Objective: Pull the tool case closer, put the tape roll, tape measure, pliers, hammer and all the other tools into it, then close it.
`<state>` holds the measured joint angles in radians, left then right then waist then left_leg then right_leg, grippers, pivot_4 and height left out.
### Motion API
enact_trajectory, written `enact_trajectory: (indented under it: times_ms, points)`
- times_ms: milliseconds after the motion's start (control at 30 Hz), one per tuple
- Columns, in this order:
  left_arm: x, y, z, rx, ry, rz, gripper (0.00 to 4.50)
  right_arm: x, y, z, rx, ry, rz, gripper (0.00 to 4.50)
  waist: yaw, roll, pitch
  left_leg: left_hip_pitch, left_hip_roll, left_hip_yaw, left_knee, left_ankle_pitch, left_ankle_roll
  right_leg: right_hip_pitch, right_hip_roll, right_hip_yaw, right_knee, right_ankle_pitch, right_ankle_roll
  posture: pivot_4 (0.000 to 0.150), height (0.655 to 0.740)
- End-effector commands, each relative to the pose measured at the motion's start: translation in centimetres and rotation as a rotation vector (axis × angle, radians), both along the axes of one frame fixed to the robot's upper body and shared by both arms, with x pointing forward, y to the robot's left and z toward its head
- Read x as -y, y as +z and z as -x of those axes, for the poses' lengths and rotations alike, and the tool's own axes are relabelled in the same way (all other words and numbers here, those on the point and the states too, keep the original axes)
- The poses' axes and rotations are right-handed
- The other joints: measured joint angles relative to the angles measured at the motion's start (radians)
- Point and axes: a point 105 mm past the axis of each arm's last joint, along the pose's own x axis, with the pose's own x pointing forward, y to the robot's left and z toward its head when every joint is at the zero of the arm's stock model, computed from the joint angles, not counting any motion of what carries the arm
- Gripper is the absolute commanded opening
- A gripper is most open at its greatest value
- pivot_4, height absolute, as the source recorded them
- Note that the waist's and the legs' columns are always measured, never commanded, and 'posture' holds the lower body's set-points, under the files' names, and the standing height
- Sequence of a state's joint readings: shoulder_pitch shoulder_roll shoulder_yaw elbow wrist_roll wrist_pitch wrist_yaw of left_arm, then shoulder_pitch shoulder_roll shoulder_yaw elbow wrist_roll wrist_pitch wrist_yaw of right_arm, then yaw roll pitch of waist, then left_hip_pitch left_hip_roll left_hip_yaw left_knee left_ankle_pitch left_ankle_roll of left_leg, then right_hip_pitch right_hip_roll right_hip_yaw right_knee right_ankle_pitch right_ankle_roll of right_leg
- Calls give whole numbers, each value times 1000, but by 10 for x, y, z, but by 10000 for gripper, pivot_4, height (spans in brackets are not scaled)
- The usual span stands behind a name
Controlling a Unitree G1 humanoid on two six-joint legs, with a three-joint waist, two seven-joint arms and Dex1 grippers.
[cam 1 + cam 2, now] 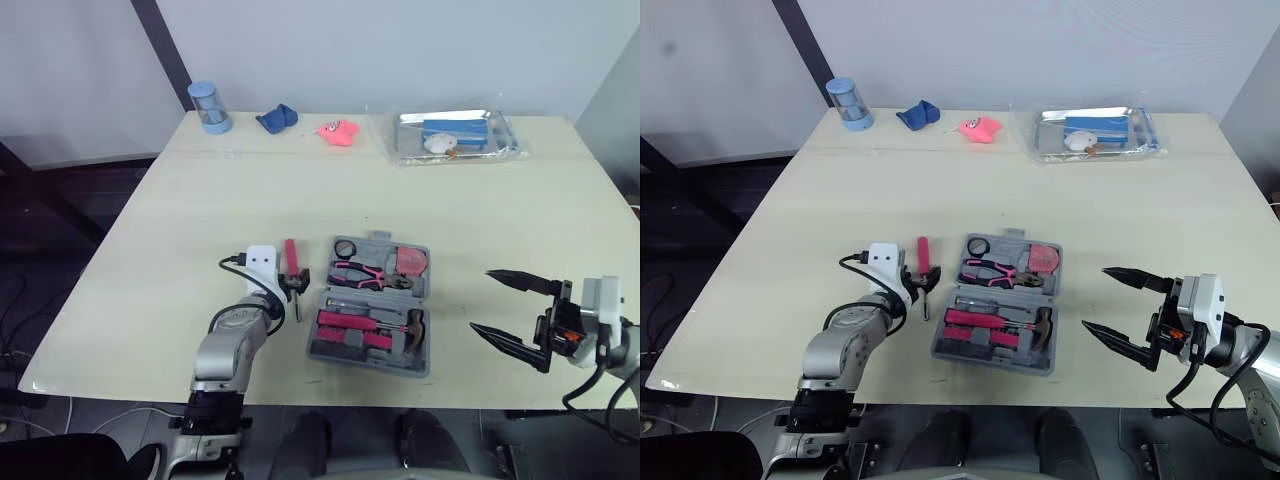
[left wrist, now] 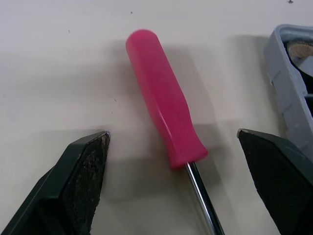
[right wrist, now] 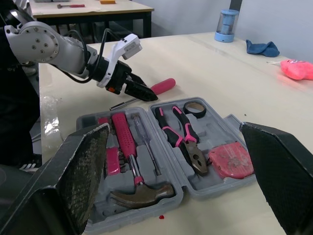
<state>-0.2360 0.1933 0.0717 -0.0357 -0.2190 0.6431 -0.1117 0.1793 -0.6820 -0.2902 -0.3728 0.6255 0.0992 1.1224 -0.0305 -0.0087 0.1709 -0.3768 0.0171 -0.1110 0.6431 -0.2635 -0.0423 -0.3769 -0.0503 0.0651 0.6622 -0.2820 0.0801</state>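
The grey tool case [image 1: 427, 322] lies open near the table's front edge. In it are the tape roll [image 1: 345, 248], pink tape measure [image 1: 408, 262], pliers [image 1: 365, 275], hammer [image 3: 142, 188] and pink-handled tools. A pink-handled screwdriver [image 2: 164, 112] lies on the table just left of the case. My left gripper [image 1: 294, 283] is open low over it, one finger on each side of where handle meets shaft, not touching it. My right gripper [image 1: 480, 300] hangs open to the right of the case, with nothing between its fingers.
Along the far edge stand a blue cylindrical container [image 1: 210, 107], a blue cloth [image 1: 277, 118], a pink toy [image 1: 339, 132] and a clear plastic tray [image 1: 500, 140] with items inside. Bare tabletop lies between those and the case.
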Motion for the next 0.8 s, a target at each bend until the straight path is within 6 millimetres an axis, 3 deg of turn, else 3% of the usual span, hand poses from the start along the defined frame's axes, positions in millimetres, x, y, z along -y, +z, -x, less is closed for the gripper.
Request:
enact_trajectory:
  times_ms: [33, 100, 167, 200, 267, 433, 667, 800]
  points:
    - [-1, 6, -3, 28, 13, 4, 29678, 0, 8, 3, 39, 8, 17, 45000, 2, 0, 0, 0, 0, -1, 0, 0, 0, 0, 0, -1, 0, 0, 0, 1500, 7400]
    - [-1, 6, -2, 26, 16, 0, 19362, 0, 8, 3, 37, 12, 16, 45000, 2, 0, 0, -1, 0, -1, 1, 0, 0, 0, 0, -1, 0, 0, 0, 1500, 7400]
    - [-5, 5, -1, 25, 29, -9, 14755, -1, 8, 3, 34, 18, 14, 45000, 1, 0, 0, -1, 0, -1, 1, 0, 0, 0, 0, -1, 0, 0, 0, 1500, 7400]
    - [-8, 5, 1, 25, 35, -15, 8568, -2, 8, 4, 32, 26, 14, 45000, 1, 0, 0, -1, 0, -1, 1, 0, 0, 0, 0, -1, 0, 0, 0, 1500, 7400]
    - [-14, 5, 4, 26, 43, -24, 4162, -2, 8, 4, 27, 38, 14, 45000, -1, 0, 0, -1, 0, -2, 1, 0, 0, 0, 0, -1, 0, 0, 0, 1500, 7400]
    - [-26, 9, 19, 24, 46, -51, 4114, -4, 5, 7, 6, 87, 31, 45000, -7, 0, 0, -1, 0, -2, 1, 0, 0, 0, 0, -1, 0, 0, 0, 1500, 7400]
    - [-52, 14, 62, -18, 89, -100, 4114, -5, 1, 8, -15, 145, 57, 45000, -4, 0, 0, -1, 0, -2, 1, 0, 0, 0, 0, -2, 0, 0, 0, 1500, 7400]
    - [-56, 9, 73, -44, 125, -92, 4114, -6, -1, 9, -20, 169, 55, 45000, 2, 0, 0, -2, 0, -3, 2, 0, 0, 0, 0, -2, 0, 0, 0, 1500, 7400]
